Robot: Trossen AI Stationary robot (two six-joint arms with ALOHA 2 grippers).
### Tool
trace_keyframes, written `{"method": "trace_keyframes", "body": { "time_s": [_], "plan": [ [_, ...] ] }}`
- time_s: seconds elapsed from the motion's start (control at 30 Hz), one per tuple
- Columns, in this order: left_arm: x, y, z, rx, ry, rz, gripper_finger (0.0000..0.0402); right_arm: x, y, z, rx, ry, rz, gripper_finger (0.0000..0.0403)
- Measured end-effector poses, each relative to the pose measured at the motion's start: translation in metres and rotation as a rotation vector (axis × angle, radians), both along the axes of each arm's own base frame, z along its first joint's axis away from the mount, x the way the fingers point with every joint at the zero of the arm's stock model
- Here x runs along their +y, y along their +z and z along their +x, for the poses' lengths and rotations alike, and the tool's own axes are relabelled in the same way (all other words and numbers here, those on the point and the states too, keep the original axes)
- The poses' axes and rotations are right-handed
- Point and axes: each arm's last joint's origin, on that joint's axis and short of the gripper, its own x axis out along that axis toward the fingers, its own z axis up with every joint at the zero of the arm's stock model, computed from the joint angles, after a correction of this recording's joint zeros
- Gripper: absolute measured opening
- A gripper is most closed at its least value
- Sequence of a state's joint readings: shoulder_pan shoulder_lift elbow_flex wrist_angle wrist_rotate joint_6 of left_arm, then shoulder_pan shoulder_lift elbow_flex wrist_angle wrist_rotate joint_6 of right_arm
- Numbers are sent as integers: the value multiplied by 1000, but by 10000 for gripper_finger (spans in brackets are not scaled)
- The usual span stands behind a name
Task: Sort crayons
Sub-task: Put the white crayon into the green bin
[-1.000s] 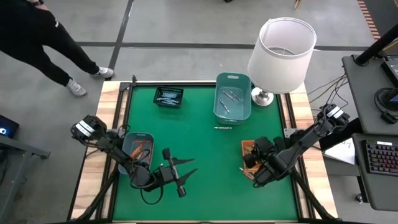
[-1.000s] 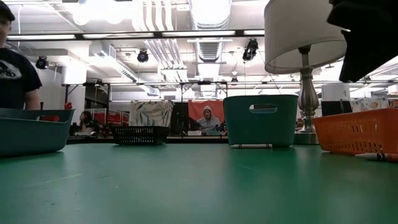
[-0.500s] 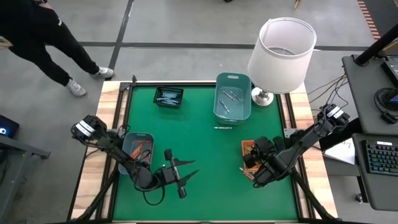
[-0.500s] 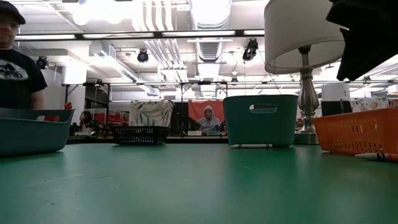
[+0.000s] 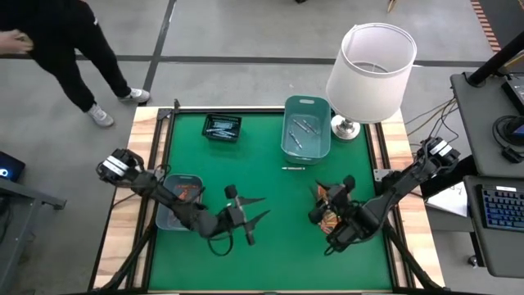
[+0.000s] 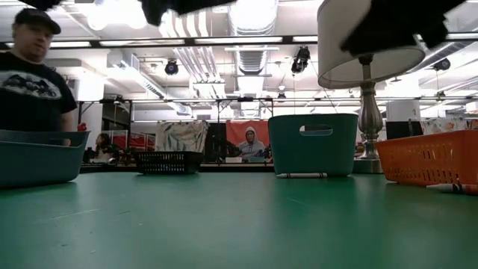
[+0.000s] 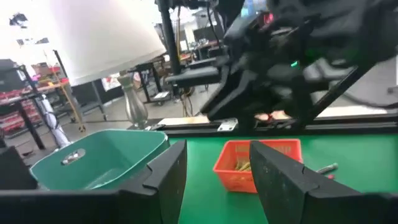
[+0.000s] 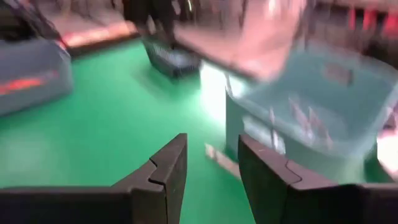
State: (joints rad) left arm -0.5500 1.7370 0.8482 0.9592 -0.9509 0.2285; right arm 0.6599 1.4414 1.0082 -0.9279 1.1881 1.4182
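Note:
Crayons lie sorted in bins: grey ones in the black tray (image 5: pixel 222 127), several in the teal bin (image 5: pixel 307 127), orange and red ones in the blue-grey tray (image 5: pixel 182 193), yellowish ones in the orange basket (image 7: pixel 258 165). One loose crayon (image 5: pixel 293 167) lies flat on the green mat before the teal bin, another (image 7: pixel 326 168) beside the orange basket. My left gripper (image 5: pixel 264 207) hovers open at mid-table, pointing at the basket. My right gripper (image 5: pixel 323 197) hovers open over the basket's left side, facing the teal bin (image 8: pixel 311 124). Both hold nothing.
A white-shaded lamp (image 5: pixel 370 70) stands at the far right corner beside the teal bin. A person (image 6: pixel 33 71) stands beyond the table's far left. Open green mat (image 5: pixel 270 254) lies between the two arms and along the near edge.
My left gripper has swung toward the table's right, away from the blue-grey tray, staying open. My right gripper has turned at the wrist and tipped up, and now points toward the far left, over the orange basket. The person has shifted their upper body at the far left.

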Motion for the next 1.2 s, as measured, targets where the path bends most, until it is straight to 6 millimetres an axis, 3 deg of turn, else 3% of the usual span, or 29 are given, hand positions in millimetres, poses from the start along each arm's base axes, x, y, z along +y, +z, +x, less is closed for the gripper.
{"method": "trace_keyframes", "body": {
  "time_s": [0.2, 0.57, 0.83, 1.2],
  "plan": [
    [37, -12, 21, 106, -101, 9, 151, -8, 23, 15, 49, 50, -183, 118],
    [123, -37, 48, 265, -160, -23, 149, -47, 69, 4, 114, 24, -256, 89],
    [168, -70, 58, 309, -186, -62, 156, -76, 71, 10, 210, -30, -261, 79],
    [194, -115, 65, 332, -143, -53, 210, -113, 66, 20, 282, -116, -188, 77]
  ]
}}
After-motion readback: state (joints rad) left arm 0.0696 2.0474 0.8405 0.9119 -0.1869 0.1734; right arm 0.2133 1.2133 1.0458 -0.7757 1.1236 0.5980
